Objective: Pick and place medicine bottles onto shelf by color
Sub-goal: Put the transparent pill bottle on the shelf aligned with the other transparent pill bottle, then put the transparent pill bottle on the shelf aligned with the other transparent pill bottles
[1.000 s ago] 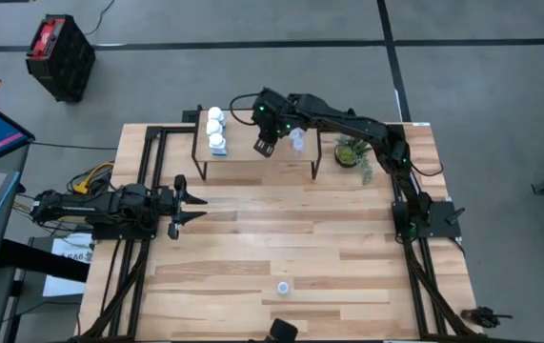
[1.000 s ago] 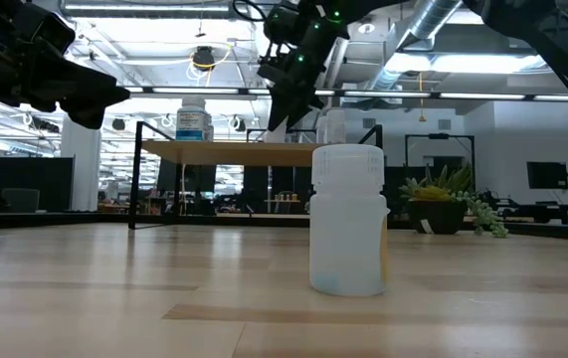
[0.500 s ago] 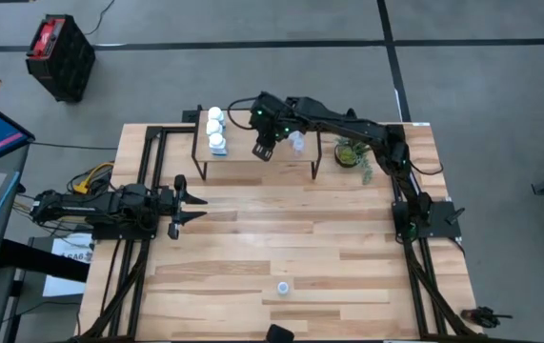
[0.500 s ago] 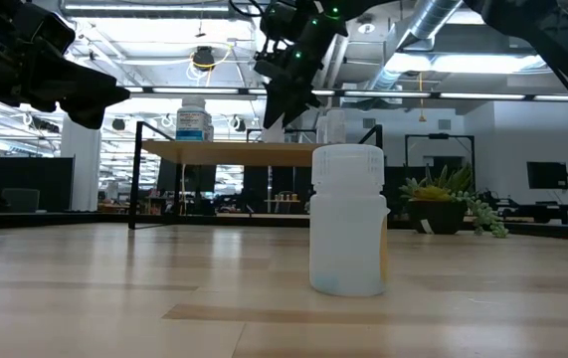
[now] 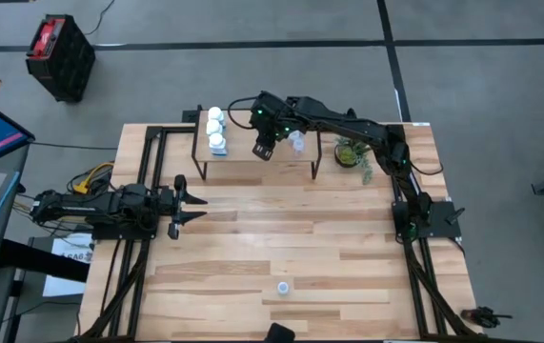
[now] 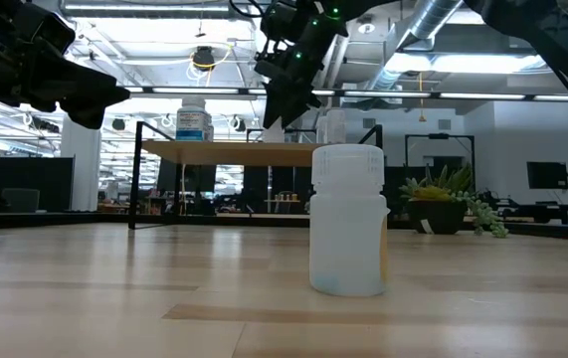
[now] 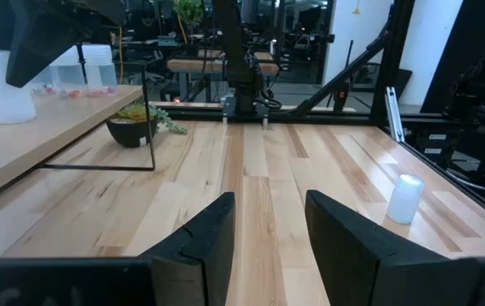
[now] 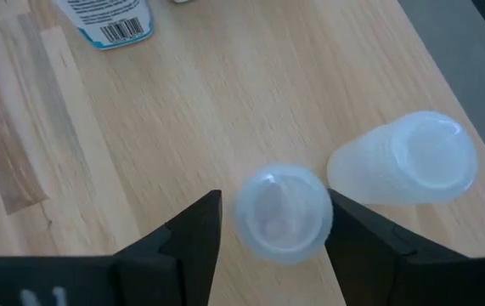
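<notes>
Pale see-through bottle (image 8: pixel 281 212) stands on the shelf (image 5: pixel 243 152) between the right gripper (image 8: pixel 272 223)'s part-open jaws, not pinched. Another see-through bottle (image 8: pixel 412 160) stands just beside it. Farther off, a white bottle (image 8: pixel 106 21) shows a barcode label. Left gripper (image 5: pixel 191 209) waits open over the table (image 5: pixel 281 238).

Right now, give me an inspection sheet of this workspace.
Surface: slatted wood table, mostly bare.
Job's things: shelf; three white bottles at its left end; four pale bottles on the shelf by the right hand; one pale bottle on the table, near edge.
Clutter: plant beside the shelf.
Grippers: right hand open over the shelf, around one pale bottle; left hand open, at table's left.
Cables: bundle at left arm's base.
Surroundings: black crate on the floor.
</notes>
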